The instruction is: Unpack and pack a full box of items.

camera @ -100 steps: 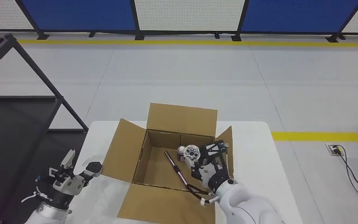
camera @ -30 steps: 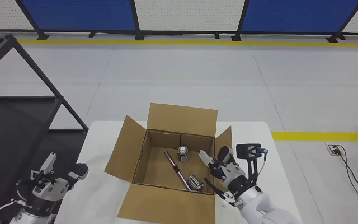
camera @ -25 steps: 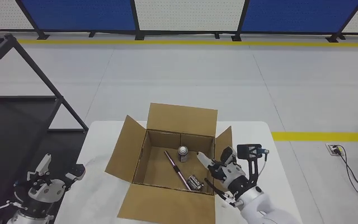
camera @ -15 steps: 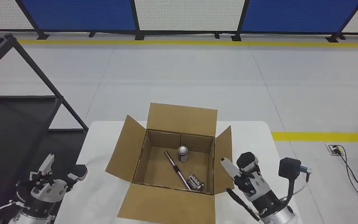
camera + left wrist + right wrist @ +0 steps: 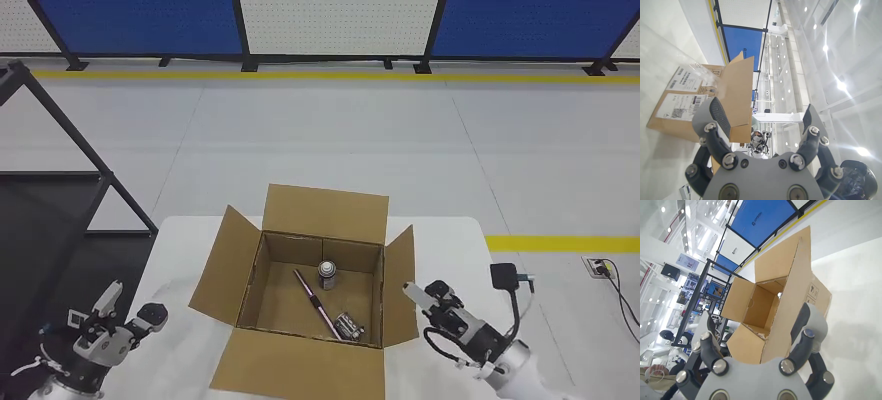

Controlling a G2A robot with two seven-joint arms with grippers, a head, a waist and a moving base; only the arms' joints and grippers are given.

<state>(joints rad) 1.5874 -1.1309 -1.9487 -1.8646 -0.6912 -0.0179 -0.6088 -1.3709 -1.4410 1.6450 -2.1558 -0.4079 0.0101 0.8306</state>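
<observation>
Unpacking is judged in hand: rod [image 5: 317, 303], can [image 5: 327, 272] and metal part [image 5: 348, 324] are seen in the box [image 5: 325, 213], left gripper [image 5: 137, 303] and right gripper [image 5: 428, 295] are held spread, empty, so a reach inside is needed.

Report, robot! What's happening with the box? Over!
Left gripper open, right gripper open, both empty, outside box. Box open: rod, can, metal part inside. Right flap stands beside right gripper.

Lab hall: blue partitions [image 5: 140, 25], floor tape [image 5: 300, 74]
</observation>
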